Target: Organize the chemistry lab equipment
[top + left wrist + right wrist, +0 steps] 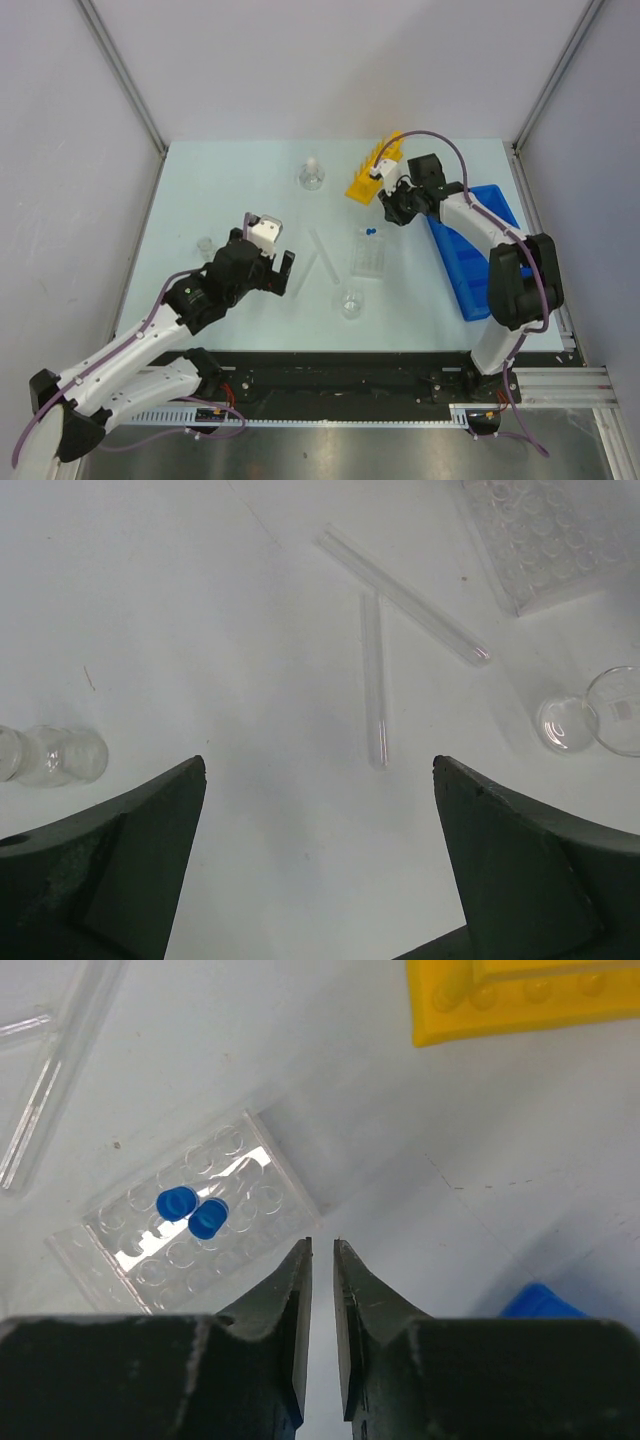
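A pale counter (220,200) sat between grey walls. The left end effector (320,765) was spread wide and held nothing, with two clear tubes (375,680) lying crossed on the counter just ahead of its fingertips. The right end effector (322,1245) was narrowed to a slit, also empty. The clear tray (270,1175) with two blue-capped tubes (178,1202) lay just left of its tips, and the yellow holed tube rack (520,1000) was farther ahead.

White arms (120,350), black joints (520,282), purple cables (437,133)
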Motion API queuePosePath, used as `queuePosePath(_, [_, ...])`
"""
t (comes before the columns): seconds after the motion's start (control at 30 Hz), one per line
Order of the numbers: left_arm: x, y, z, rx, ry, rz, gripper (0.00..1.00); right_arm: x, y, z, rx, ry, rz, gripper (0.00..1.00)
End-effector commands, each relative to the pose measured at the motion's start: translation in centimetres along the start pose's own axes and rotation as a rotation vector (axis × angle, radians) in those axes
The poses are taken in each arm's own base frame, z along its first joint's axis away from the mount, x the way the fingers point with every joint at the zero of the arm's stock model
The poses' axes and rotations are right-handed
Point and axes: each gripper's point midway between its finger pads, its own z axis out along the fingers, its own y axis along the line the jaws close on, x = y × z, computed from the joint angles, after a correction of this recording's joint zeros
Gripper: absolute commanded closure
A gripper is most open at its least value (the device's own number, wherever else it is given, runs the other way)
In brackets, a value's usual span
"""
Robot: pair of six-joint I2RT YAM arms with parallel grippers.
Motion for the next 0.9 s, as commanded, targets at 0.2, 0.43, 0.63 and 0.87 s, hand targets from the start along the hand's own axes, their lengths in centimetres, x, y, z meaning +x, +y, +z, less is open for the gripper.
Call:
queuePosePath(0.2, [1.1,-4.4,2.0,0.175,0.082,-0.113,0.00,-4.5,2.3,-5.8,-0.077,-0.194,-0.064,0.61])
queuePosePath(0.43, [2.1,-7.5,3.0,0.286,0.138,-0.238,0.00,-4.7,3.9,-7.5,-0.132,-0.284,-0.046,0.24])
queuePosePath(0.63, [1.3,-8.1,2.9,0.315,0.136,-0.276,0.00,-5.3,3.9,-8.1,-0.147,-0.346,0.043,0.10])
queuePosePath(0.87, [0.4,-9.8,4.2,0.362,0.158,-0.370,0.00,-5.2,3.9,-7.4,-0.178,-0.347,0.222,0.02])
